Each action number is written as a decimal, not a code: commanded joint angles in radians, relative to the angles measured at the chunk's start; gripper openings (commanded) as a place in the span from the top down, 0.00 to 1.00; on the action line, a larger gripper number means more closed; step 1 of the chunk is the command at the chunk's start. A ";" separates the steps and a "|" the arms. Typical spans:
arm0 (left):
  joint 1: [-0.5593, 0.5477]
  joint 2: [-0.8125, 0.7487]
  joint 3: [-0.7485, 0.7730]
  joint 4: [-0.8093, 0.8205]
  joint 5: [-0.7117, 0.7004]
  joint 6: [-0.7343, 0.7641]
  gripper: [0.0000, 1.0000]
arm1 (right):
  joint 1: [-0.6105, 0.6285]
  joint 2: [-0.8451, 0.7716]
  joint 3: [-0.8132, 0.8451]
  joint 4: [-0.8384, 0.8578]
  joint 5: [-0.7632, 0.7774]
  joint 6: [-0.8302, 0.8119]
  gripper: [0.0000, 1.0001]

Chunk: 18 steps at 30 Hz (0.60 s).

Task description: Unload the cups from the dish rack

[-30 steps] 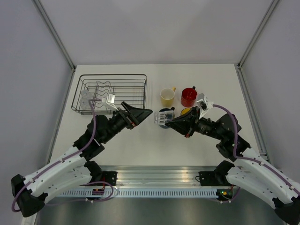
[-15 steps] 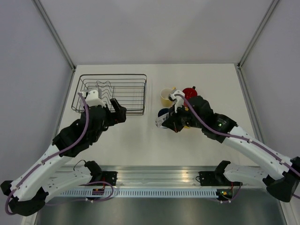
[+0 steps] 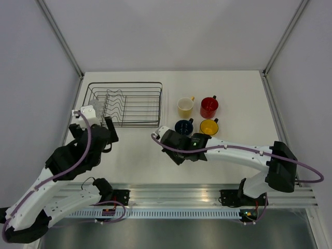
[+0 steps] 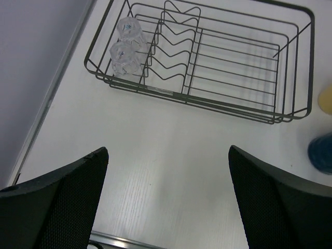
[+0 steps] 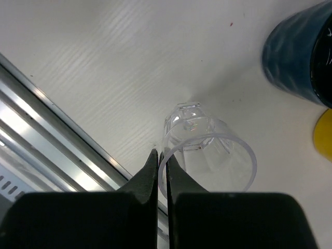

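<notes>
The left arm [image 3: 57, 171] reaches from its base toward the far left of the bench, wrist bent downward, and the left hand [image 4: 167, 151] hangs above the surface with its 2 fingers [image 4: 67, 192] spread wide and nothing between them. The right arm [image 3: 244, 153] folds at the elbow on the right and stretches its forearm leftward, low across the middle of the bench. The right hand [image 5: 160, 155] has its 2 fingers pinched almost together on the rim of a clear tumbler [image 5: 207, 155].
</notes>
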 commanded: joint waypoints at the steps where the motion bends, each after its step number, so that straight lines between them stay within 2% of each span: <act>1: 0.000 -0.111 -0.040 0.072 -0.087 0.084 0.00 | 0.008 0.068 0.046 -0.020 0.087 0.017 0.98; 8: 0.000 -0.188 -0.109 0.127 -0.072 0.115 0.00 | 0.014 0.185 0.058 0.024 0.079 0.009 0.98; 15: 0.000 -0.165 -0.126 0.146 -0.038 0.133 0.00 | 0.014 0.257 0.086 0.034 0.061 -0.002 0.94; 18: 0.002 -0.154 -0.129 0.147 -0.039 0.137 0.00 | 0.011 0.252 0.084 0.038 0.068 -0.002 0.82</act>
